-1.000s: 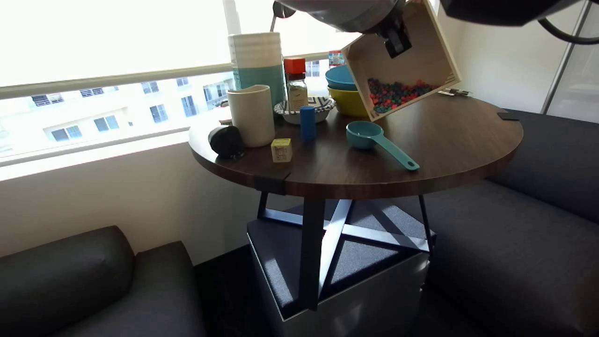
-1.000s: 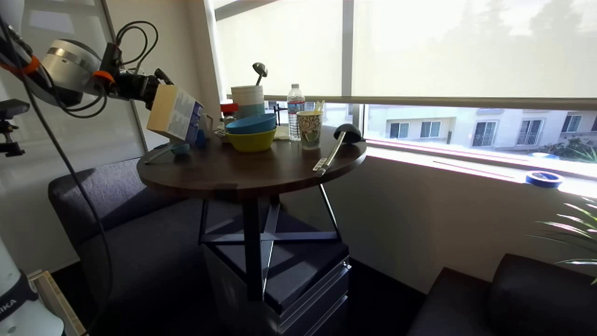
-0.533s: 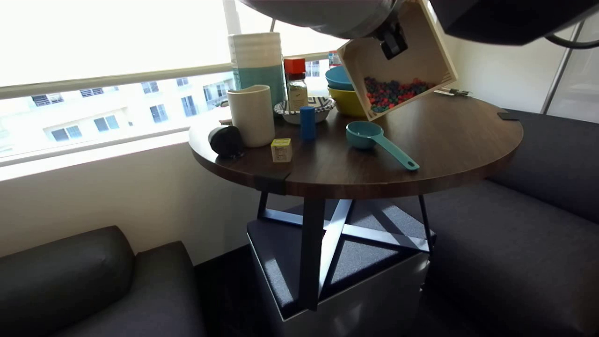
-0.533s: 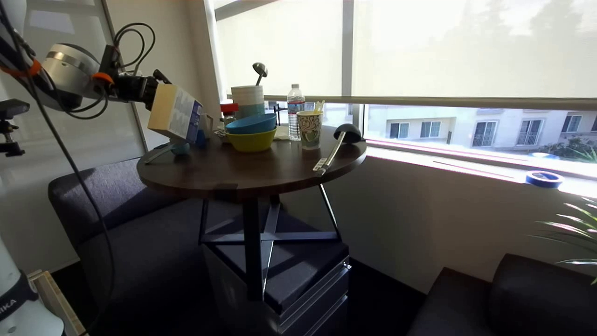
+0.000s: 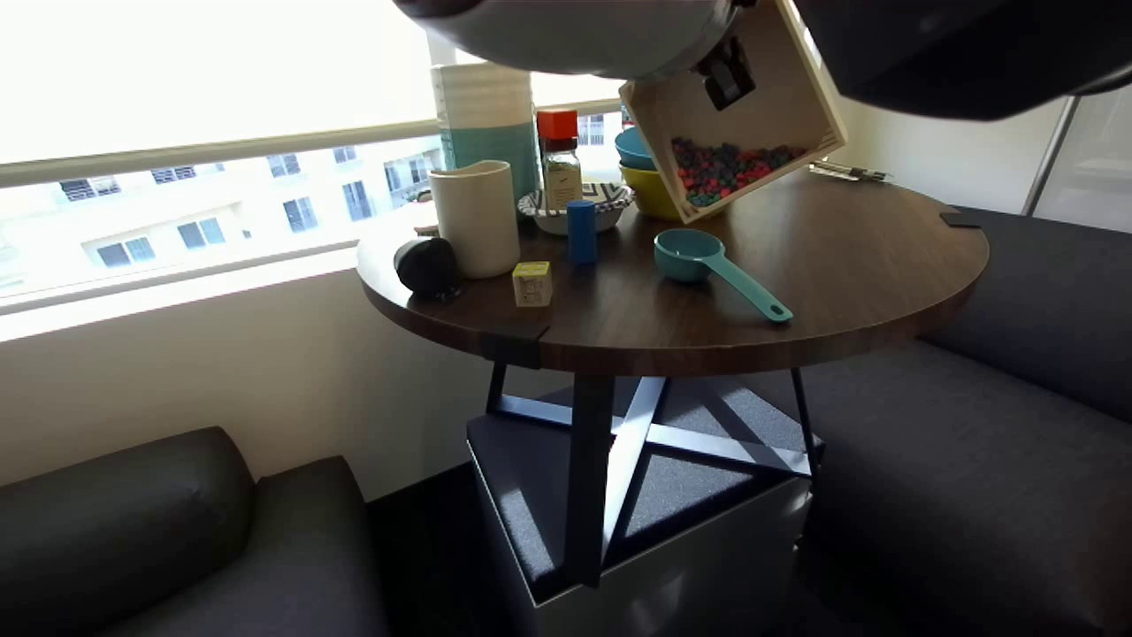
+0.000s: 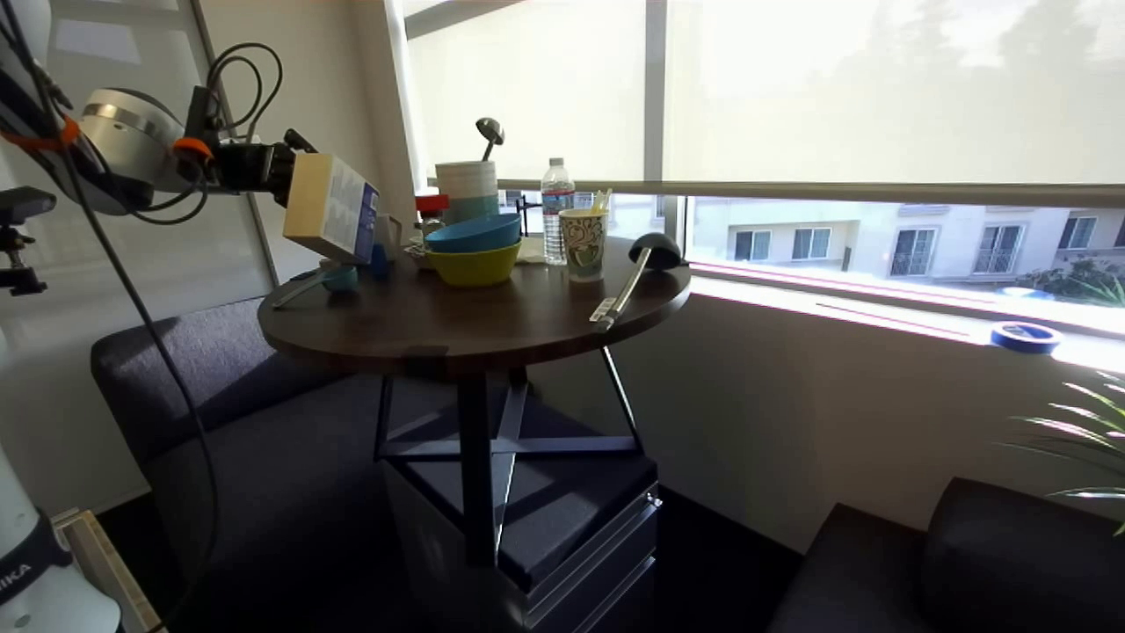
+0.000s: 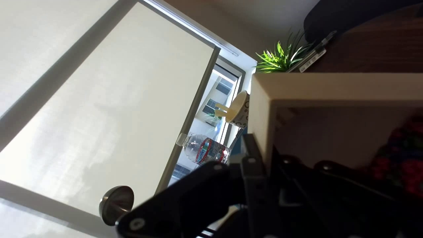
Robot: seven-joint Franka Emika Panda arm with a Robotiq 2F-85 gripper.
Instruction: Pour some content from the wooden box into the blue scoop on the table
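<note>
The wooden box (image 5: 778, 97) is pale and open-topped, held tilted in the air over the table (image 5: 867, 274). Small red, blue and green pieces (image 5: 730, 168) lie heaped along its lower side. In an exterior view, its lowest corner hangs just above the cup of the blue scoop (image 5: 690, 258). The scoop lies on the table, its handle toward the near edge; it also shows under the box in an exterior view (image 6: 341, 279). My gripper (image 7: 266, 162) is shut on one wall of the box, one finger inside and one outside. The pieces also show in the wrist view (image 7: 404, 158).
Behind the box stand stacked blue and yellow bowls (image 6: 475, 264). Beside the scoop are a blue cylinder (image 5: 581, 232), a small yellow-topped block (image 5: 531, 285), a white cup (image 5: 478, 221) and a red-capped jar (image 5: 561, 168). A paper cup (image 6: 584, 246) and bottle (image 6: 555, 211) stand farther off.
The tilted box has moved left and slightly up in an exterior view, its lowest corner shifting toward above the scoop's cup. The arm has come lower into that view. The scoop has not moved.
</note>
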